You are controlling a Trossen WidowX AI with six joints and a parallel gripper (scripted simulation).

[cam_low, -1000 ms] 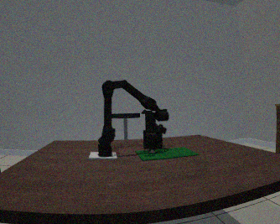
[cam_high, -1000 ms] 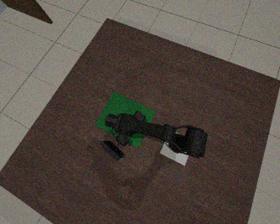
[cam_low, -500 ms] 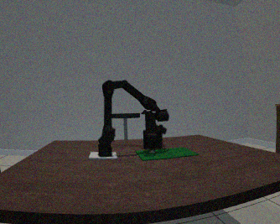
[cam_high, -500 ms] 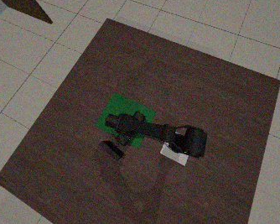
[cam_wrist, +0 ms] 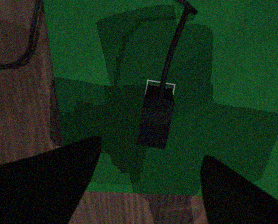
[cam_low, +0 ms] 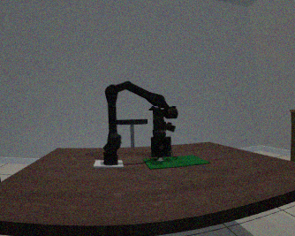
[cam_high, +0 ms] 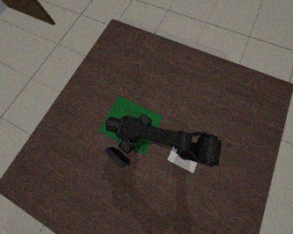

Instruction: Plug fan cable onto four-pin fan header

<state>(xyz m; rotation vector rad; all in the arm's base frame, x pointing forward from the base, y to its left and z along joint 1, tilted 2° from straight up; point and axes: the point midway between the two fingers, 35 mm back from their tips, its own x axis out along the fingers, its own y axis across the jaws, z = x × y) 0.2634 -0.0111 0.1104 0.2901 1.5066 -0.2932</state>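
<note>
The green board [cam_high: 121, 106] [cam_low: 189, 162] [cam_wrist: 240, 50] lies flat on the table. In the wrist view the fan's dark plug [cam_wrist: 156, 117] stands at the header, whose pale outline [cam_wrist: 161, 81] shows along the plug's upper edge. The black cable [cam_wrist: 173, 47] runs up from the plug. My gripper [cam_wrist: 151, 154] [cam_low: 162, 158] is open, with one finger well out to each side of the plug and visible gaps between. The pins are hidden under the plug, and how deep it sits cannot be told. In the top view the arm covers plug and header.
A dark bar [cam_high: 117, 157] [cam_low: 132, 121] on a thin post is near the board. The arm's white base plate [cam_high: 182, 162] [cam_low: 109, 163] is beside the board. A loop of black cable [cam_wrist: 35, 45] lies past the board's left edge in the wrist view.
</note>
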